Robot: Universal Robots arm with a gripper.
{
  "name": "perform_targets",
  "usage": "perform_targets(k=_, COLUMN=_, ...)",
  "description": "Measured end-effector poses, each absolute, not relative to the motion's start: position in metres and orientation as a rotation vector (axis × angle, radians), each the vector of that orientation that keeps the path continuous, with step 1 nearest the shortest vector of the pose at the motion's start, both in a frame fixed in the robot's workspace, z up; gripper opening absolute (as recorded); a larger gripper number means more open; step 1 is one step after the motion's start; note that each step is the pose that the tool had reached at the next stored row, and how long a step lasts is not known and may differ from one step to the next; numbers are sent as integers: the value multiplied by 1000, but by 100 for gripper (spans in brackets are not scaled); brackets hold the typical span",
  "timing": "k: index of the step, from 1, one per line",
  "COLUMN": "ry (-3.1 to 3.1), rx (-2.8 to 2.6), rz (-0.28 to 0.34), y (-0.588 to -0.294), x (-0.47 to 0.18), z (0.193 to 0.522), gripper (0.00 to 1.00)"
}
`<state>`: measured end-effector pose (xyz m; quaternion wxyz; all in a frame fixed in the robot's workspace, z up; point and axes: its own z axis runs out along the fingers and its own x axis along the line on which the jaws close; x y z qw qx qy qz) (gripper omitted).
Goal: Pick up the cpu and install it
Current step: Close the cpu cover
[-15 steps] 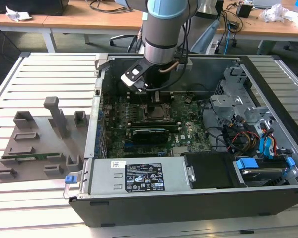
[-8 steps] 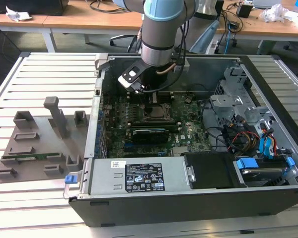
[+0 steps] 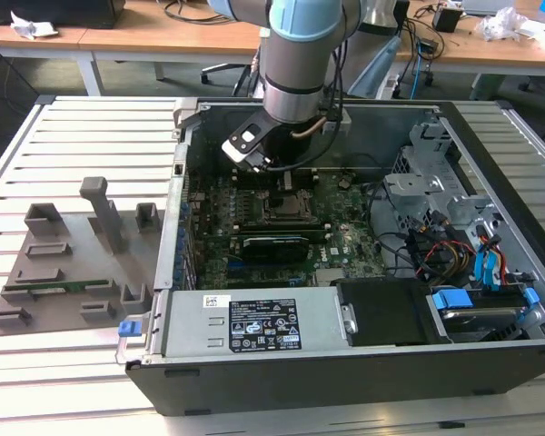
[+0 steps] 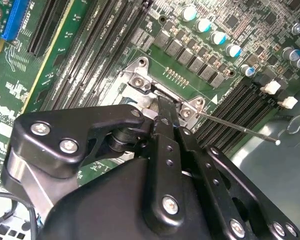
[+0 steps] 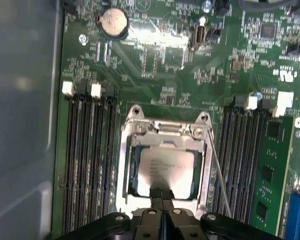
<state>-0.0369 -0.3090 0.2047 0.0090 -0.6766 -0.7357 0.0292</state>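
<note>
In the first wrist view the cpu, a silver-grey square chip, lies flat inside the metal socket frame on the green motherboard. My gripper is shut, its two black fingers pressed together with the tips at the cpu's edge nearest the gripper. The second wrist view shows the same shut gripper pointing down at the socket's hinge end, the cpu hidden behind it. In the exterior view the arm's wrist hangs over the socket inside the open computer case.
The socket's thin lever rod sticks out sideways. Black memory slots flank the socket, with a green memory stick beside them. The case wall is close. A grey fixture tray lies at the exterior view's left; drive cage and cables fill the right.
</note>
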Motion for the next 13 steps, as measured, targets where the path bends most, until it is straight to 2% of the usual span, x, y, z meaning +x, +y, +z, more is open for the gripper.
perform_targets(k=13, ry=-2300, rx=-2108, rz=95, y=-309, x=-23, z=232, gripper=11)
